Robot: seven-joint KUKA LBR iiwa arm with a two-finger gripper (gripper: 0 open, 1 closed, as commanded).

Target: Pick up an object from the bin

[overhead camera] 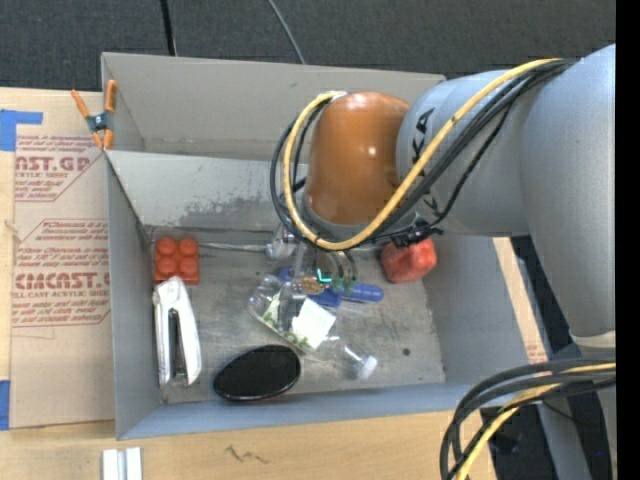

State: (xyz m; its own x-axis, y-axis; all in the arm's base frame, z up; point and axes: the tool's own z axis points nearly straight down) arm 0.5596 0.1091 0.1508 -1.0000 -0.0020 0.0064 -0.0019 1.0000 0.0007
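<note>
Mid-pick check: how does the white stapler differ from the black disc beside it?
The white stapler is long and narrow, lying along the bin's left wall; the black disc is a flat oval by the front wall. The stapler is white with dark parts, the disc plain glossy black. Both lie on the floor, clear of the arm.

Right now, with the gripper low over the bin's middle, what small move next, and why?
Probably a short straight descent. The gripper hangs over the crumpled clear plastic bottle, a thin blue stick beside it; the white stapler and flat black oval disc lie apart, so little else is in the way.
</note>
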